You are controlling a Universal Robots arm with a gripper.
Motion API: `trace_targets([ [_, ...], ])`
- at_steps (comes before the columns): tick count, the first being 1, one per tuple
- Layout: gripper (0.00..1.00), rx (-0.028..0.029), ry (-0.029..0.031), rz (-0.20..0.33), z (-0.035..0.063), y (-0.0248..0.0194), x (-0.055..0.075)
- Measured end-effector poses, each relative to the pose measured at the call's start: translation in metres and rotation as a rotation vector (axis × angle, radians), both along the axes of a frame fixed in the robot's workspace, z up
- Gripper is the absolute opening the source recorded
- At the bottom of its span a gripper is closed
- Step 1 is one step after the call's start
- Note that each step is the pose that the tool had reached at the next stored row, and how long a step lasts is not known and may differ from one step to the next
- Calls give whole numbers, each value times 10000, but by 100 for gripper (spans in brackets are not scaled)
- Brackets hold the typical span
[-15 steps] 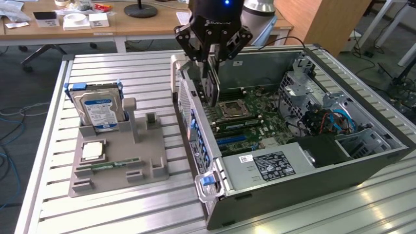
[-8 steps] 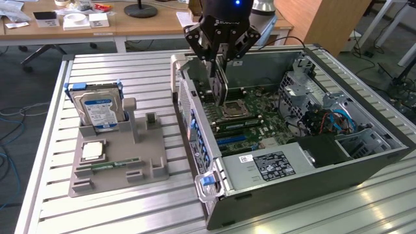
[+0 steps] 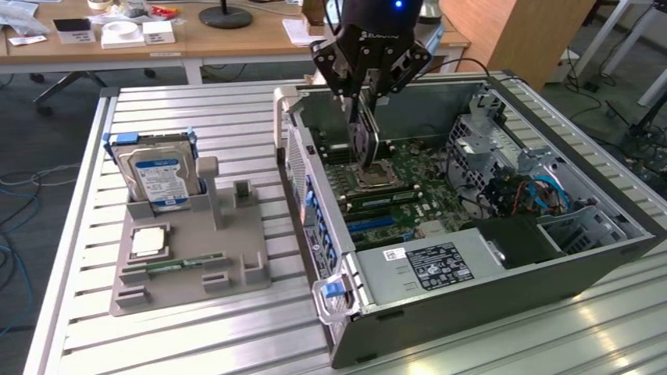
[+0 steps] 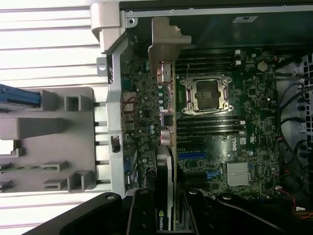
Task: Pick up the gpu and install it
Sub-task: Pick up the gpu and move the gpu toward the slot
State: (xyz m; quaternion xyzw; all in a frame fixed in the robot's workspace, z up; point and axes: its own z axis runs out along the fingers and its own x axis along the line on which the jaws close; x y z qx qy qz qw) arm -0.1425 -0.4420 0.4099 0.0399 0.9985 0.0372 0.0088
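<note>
The gpu (image 3: 365, 141) hangs edge-on, with my gripper (image 3: 367, 94) shut on its upper edge. It sits over the motherboard (image 3: 417, 199) inside the open computer case (image 3: 501, 301), near the case's rear wall. In the wrist view the gpu (image 4: 165, 122) is a thin black card with its silver bracket (image 4: 165, 41) at the far end. It runs beside the CPU socket (image 4: 208, 93), above the blue slots (image 4: 193, 156). My gripper (image 4: 166, 203) clamps the card from both sides with its black fingers (image 4: 142, 210). I cannot tell whether the card's lower edge touches a slot.
On the exterior view's left, a grey fixture tray (image 3: 234, 269) holds a hard drive with a blue label (image 3: 156, 176), a CPU chip (image 3: 149, 242) and a RAM stick (image 3: 183, 264). Drive cages and cables (image 3: 521, 191) crowd the case's right side. A wooden desk (image 3: 208, 39) stands behind.
</note>
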Motion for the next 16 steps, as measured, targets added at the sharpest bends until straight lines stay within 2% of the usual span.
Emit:
trace_targets([
  [16,27,7,-1,4,-1,4,295],
])
